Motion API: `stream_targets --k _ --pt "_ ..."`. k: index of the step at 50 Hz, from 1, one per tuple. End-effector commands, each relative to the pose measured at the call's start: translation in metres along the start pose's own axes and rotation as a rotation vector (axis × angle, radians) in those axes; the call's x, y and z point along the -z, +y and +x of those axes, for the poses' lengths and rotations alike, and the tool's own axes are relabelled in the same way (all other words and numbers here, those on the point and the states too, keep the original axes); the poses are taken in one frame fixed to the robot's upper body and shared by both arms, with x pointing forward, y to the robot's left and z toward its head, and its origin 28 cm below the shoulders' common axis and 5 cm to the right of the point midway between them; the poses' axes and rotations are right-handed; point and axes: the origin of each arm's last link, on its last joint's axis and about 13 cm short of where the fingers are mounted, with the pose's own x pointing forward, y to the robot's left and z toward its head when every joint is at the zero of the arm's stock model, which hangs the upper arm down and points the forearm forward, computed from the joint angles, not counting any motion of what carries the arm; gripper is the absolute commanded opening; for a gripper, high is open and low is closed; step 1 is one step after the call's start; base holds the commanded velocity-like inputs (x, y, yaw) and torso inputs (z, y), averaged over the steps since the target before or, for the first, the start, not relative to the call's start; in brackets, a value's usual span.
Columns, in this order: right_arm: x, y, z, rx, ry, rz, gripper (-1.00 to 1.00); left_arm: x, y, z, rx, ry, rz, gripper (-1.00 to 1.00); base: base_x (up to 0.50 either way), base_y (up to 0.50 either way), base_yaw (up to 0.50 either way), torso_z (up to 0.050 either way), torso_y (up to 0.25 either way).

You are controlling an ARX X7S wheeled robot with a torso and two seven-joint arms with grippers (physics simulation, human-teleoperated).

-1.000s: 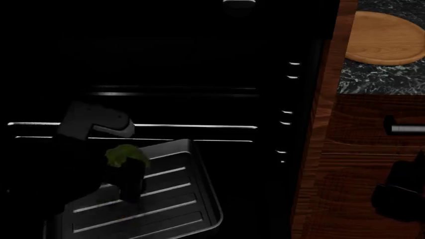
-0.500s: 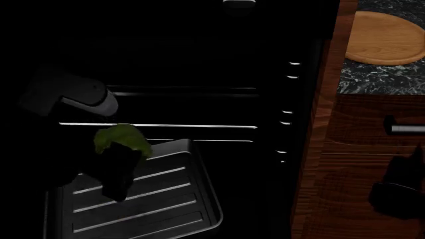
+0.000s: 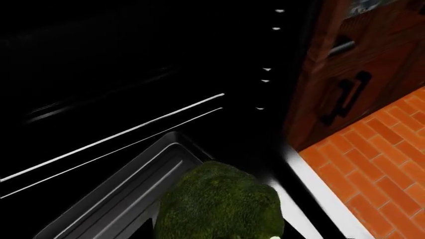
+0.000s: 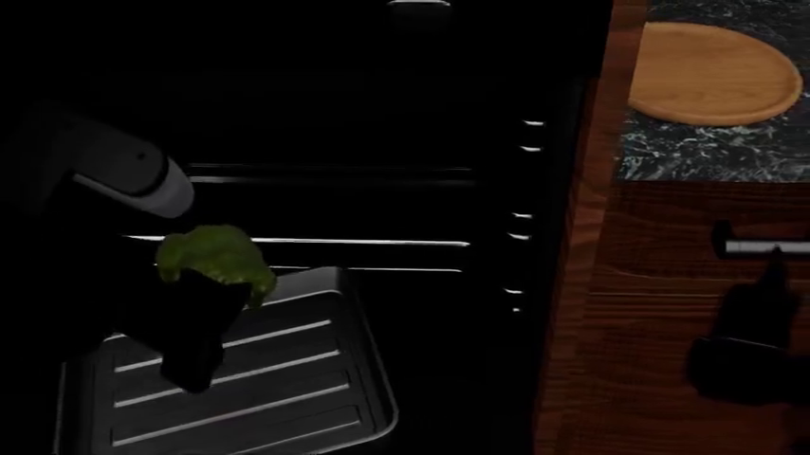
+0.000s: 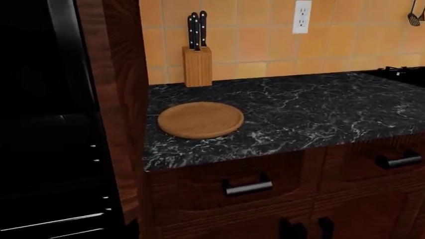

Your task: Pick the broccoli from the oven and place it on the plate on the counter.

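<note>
Head view: broccoli [image 4: 211, 263] pinched in left gripper [image 4: 203, 313], lifted clear above tray [image 4: 241, 379], inside oven [image 4: 355, 142]. Rack bars [image 4: 317, 243] ran just behind it. Left wrist view: broccoli [image 3: 219, 204] filled foreground over tray [image 3: 126, 199]. Plate [image 4: 711, 74] lay bare on counter [image 4: 708, 156], well apart from broccoli. Right gripper [image 4: 746, 341] hung by drawer handle [image 4: 760, 248]; could not tell finger spread. Right wrist view: knife block [image 5: 197, 59] stood behind plate [image 5: 200, 119].
</note>
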Motion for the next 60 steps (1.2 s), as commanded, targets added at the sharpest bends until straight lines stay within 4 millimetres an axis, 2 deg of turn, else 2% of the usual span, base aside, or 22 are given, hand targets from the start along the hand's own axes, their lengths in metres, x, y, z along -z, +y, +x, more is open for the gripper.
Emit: stream_targets --k 1,12,60 --pt "0.0028 -0.0029 0.0017 -0.021 -0.028 0.018 1.00 -0.0021 -0.0030 -0.0005 -0.016 -0.019 0.011 -1.00 0.18 -0.33 0.00 0.000 0.000" --pt "0.0043 -0.0029 0.0032 -0.020 -0.021 0.028 1.00 -0.0017 -0.0029 0.0016 -0.018 -0.014 0.020 -1.00 0.17 -0.34 0.00 0.000 0.001" --pt "0.0022 -0.0014 0.0009 -0.025 -0.033 0.032 1.00 0.0042 -0.0026 0.0035 -0.014 -0.006 0.040 -1.00 0.00 -0.42 0.00 0.000 0.001"
